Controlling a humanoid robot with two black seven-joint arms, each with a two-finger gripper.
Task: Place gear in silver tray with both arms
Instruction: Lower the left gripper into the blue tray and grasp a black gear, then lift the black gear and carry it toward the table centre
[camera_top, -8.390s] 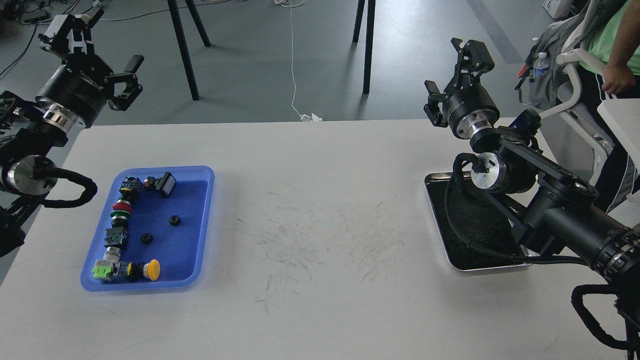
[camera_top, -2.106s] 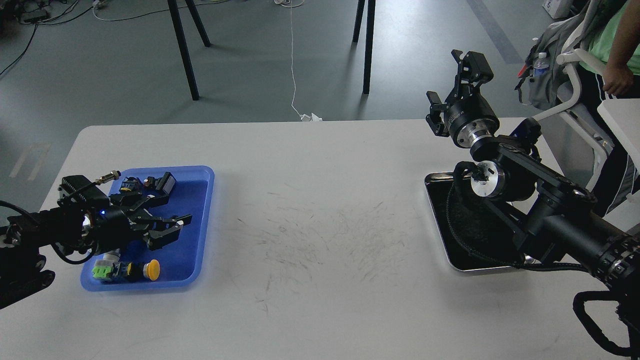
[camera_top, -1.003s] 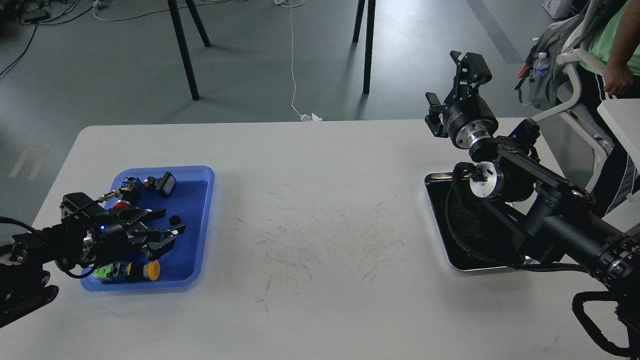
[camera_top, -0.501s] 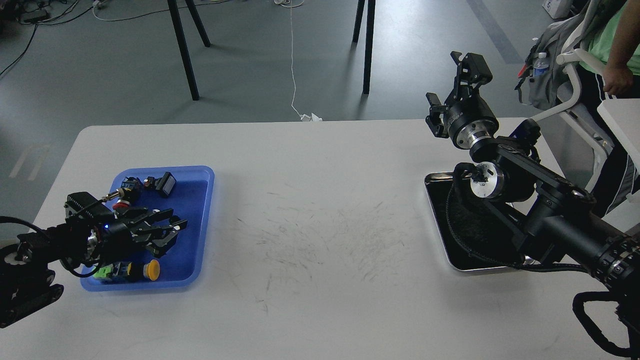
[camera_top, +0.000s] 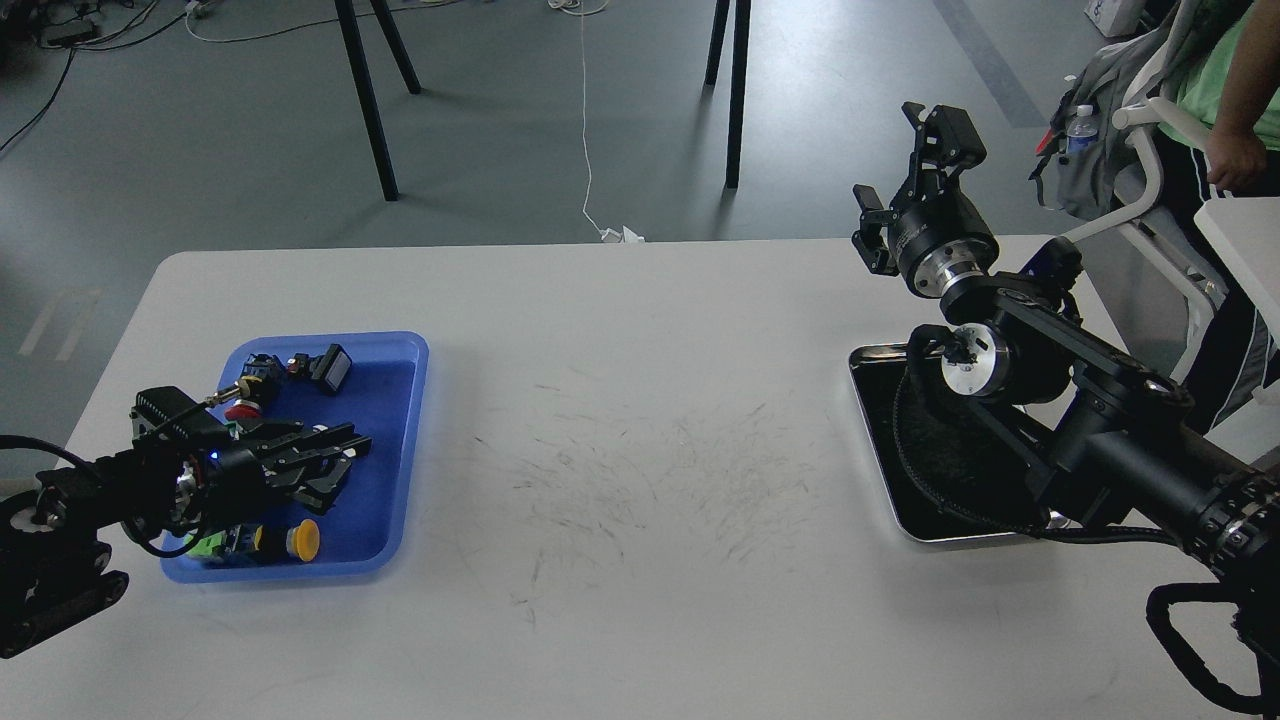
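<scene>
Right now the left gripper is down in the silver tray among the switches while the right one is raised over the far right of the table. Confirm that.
Not quite. The head view shows the left gripper down in the blue tray, not the silver tray, among the switches. The rest holds: the right gripper is raised over the far right of the table.
</scene>
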